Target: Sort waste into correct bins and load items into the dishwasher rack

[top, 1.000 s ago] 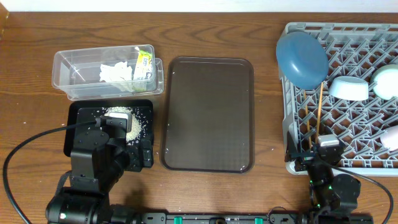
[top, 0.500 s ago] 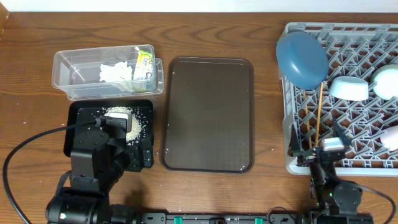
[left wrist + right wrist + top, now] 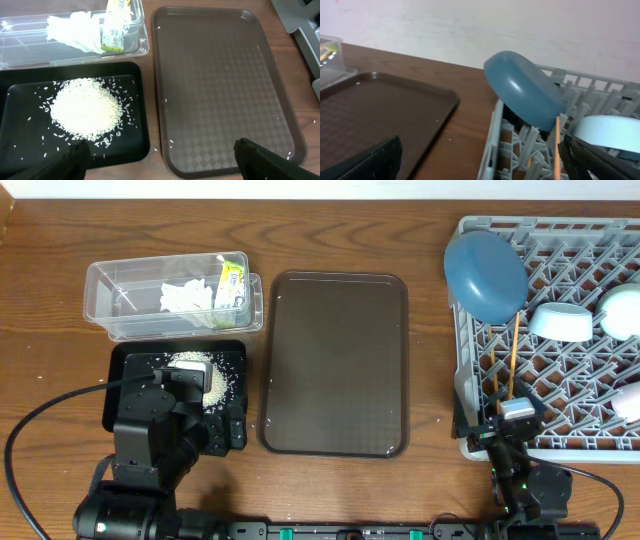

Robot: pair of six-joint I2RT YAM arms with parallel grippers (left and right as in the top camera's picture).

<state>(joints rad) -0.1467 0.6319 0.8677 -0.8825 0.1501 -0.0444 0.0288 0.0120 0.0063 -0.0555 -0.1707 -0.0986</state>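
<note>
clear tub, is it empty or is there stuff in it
Not empty: the clear tub holds crumpled tissue and a green-and-yellow wrapper, both toward its right end.

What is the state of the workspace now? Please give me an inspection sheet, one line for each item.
Surface: wooden table, few white specks.
Job's things: tissue and wrapper in clear tub; rice in black tray; blue bowl, pale bowl, mint bowl, pink cup, chopsticks in rack.
Clutter: brown tray, nothing on it.
Grippers: left gripper open, above black tray; right gripper open, at rack's near corner; both hold nothing.
Cables: black cable beside left arm.
Surroundings: pale wall.
</note>
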